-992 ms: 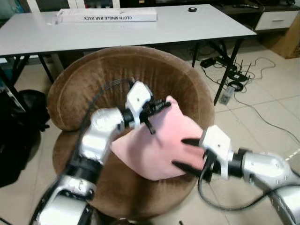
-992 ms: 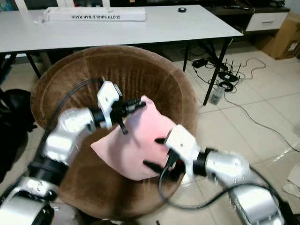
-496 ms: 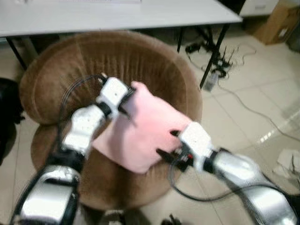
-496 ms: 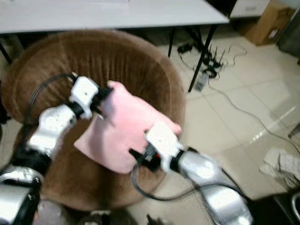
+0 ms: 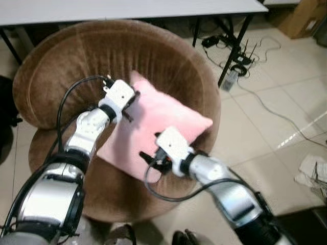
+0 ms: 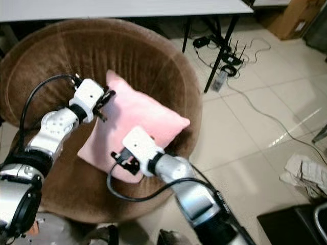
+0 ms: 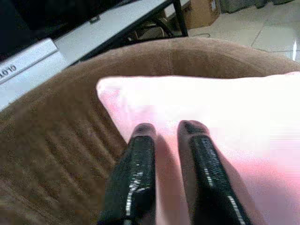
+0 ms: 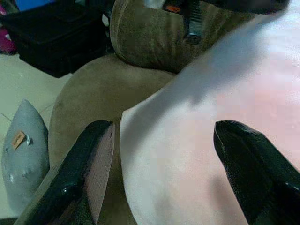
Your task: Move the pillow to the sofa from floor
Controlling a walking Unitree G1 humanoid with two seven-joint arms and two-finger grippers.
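Note:
A pink pillow (image 5: 158, 125) lies on the seat of the round brown sofa chair (image 5: 66, 61), its top corner leaning on the backrest. My left gripper (image 5: 131, 103) is at the pillow's upper left edge; in the left wrist view its fingers (image 7: 140, 154) sit close together, against the pink fabric. My right gripper (image 5: 149, 162) is at the pillow's lower front edge. It is open, with one finger (image 8: 89, 164) off the edge over the seat and the other (image 8: 248, 164) against the pillow (image 8: 187, 154).
A white table (image 5: 127, 5) stands right behind the chair, with its black leg (image 5: 235, 48) at the right. Cables and a power strip (image 5: 236, 66) lie on the tiled floor. A grey cushion (image 8: 23, 150) and black bags (image 8: 56, 37) sit beside the chair.
The camera has moved closer and tilted down. The pillow has come down onto the seat and further back. My right gripper has shifted left along the pillow's lower edge.

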